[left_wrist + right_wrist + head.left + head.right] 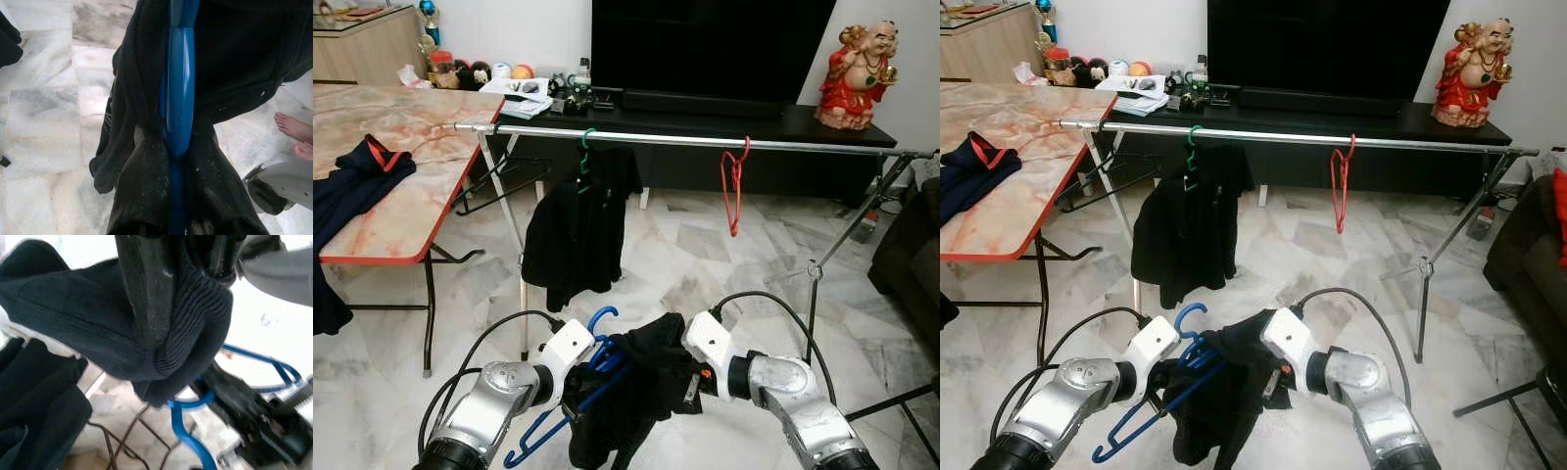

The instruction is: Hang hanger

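Note:
Low in front of me, my left gripper (177,147) is shut on a blue plastic hanger (603,319), whose bar runs between the two black fingers (146,181). A black garment (646,377) is draped over the hanger and hangs between both arms. My right gripper (178,281) is shut on a ribbed edge of that garment (73,318). Ahead, at chest height, a silver clothes rail (685,140) spans the room. It carries a green hanger (586,145) with a black top (573,235) and a bare red hanger (734,186).
An orange-edged marble table (401,211) stands on the left with a dark garment (352,181) on it and black hangers (499,181) at its side. Behind the rail stands a black TV bench (705,122) with a red statue (857,73). Dark sofa (911,255) right. A person's bare foot (293,127).

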